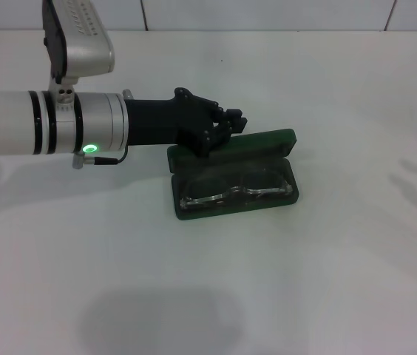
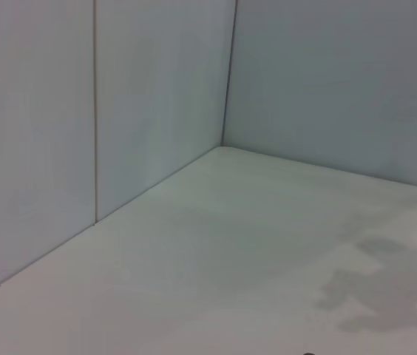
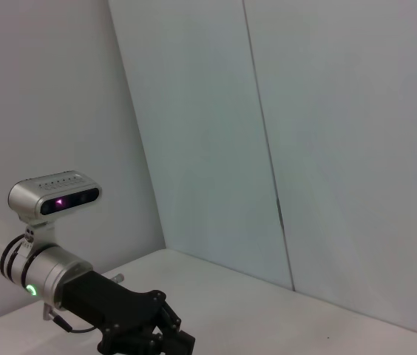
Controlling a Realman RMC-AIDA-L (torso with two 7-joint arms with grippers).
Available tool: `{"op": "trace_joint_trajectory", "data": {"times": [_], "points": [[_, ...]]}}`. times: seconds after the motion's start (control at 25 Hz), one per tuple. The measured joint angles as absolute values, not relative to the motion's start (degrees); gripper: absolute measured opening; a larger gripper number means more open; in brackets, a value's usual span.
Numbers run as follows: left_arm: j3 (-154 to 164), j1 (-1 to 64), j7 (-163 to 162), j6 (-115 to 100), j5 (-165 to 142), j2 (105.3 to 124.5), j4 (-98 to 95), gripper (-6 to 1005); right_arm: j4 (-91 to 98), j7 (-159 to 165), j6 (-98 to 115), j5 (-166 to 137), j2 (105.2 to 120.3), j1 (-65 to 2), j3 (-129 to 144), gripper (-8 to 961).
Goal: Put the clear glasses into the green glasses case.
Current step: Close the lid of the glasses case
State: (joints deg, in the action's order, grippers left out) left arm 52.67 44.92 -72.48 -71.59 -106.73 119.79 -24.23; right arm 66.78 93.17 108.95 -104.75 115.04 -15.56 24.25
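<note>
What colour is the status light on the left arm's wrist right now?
Green: the status light glows as a ring on the left arm's silver wrist, clearest in the head view.

I seem to be in a lab test booth: a bare white desk (image 1: 208,296) boxed in by plain pale wall panels (image 3: 327,148) with thin seams, meeting at a corner.

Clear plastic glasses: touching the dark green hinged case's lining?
Touching. In the head view the clear plastic glasses lie inside the open dark green hinged case, resting on its lining; the left gripper sits at the lid's edge.
</note>
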Motion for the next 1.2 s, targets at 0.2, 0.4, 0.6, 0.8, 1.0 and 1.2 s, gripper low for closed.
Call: {"op": "trace_joint_trajectory", "data": {"times": [0.2,0.4,0.6,0.8,1.0,1.2], "points": [[53.15,44.92,-72.34,-71.31,-106.73,119.79,-24.23,121,66.14,93.16,108.30,-104.73,115.04,-15.61,24.31,348],[53.45,44.94,-72.15,-70.84,-106.73,119.86,-23.60,120,65.03,92.62,107.97,-104.70,115.05,-15.82,24.35,357],[53.78,45.08,-71.63,-69.71,-106.73,119.91,-22.61,120,64.48,92.22,107.64,-104.68,115.05,-16.19,24.34,365],[53.86,45.09,-71.60,-68.93,-106.73,119.97,-21.99,120,63.85,91.56,107.49,-104.68,115.05,-16.43,24.37,374],[53.95,45.09,-71.45,-68.92,-106.74,120.02,-21.88,121,63.74,91.47,107.45,-104.69,115.04,-16.46,24.43,382],[55.06,45.12,-71.45,-69.17,-106.69,120.04,-21.56,120,63.16,91.48,107.40,-104.72,115.00,-16.44,24.43,391]]}}
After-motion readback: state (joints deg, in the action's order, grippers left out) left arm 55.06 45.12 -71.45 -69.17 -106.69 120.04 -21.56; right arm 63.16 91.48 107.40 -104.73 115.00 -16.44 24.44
